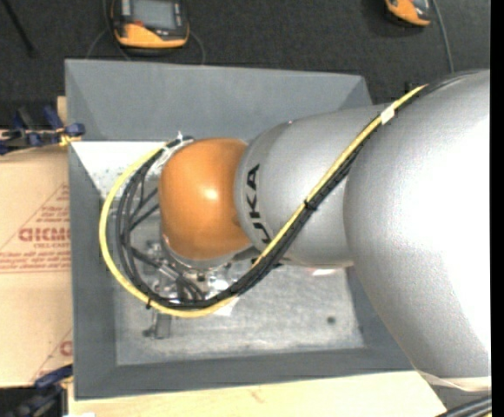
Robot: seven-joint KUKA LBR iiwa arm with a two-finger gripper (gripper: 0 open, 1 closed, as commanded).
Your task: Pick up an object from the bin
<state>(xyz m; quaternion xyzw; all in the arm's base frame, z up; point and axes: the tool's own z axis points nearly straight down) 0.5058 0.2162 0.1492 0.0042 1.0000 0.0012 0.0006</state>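
Camera view showed the arm low over the grey bin, its end effector unreadable as clenched or released, so pressing lower might strike the floor.

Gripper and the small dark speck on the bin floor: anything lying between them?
No. In the camera view, bare grey floor runs from the gripper to the speck.
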